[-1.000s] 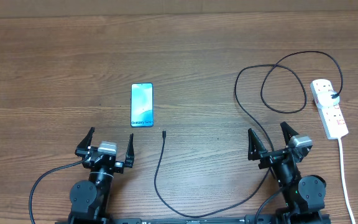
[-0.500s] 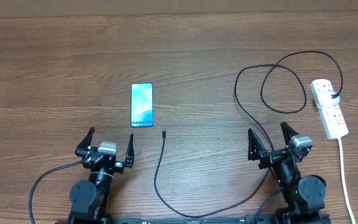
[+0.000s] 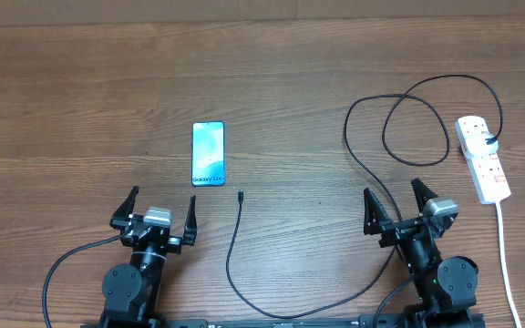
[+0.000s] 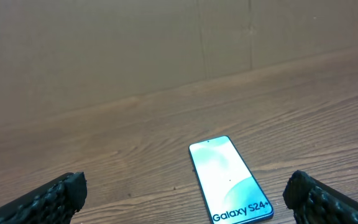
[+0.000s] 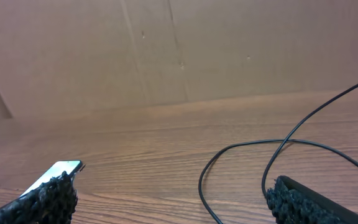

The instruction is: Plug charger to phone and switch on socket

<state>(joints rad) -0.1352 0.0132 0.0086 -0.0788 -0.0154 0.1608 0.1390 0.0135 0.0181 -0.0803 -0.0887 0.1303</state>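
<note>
Slim teal-screen phone (image 3: pixel 208 153) is lying flat on the bench. The thin black charger cable's connector tip (image 3: pixel 241 194) is sitting near its 5 o'clock, likely for easy plugging. Both jaws are gaping wide, empty.

Robot test setup, likely a lab: left arm (image 3: pixel 133 281) and right arm (image 3: pixel 443 271) sit at a wood-grain worktop (image 3: pixel 290 73), plain brown board (image 4: pixel 104 50) behind

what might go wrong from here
1. The charger's tip is tiny and lies flat; the left pincer may miss it or flick it away.
2. The phone lies loose, so pushing the tip in could slide it.
3. The cable loops lie near the right pincer and the socket; reaching over might snag them.
</note>
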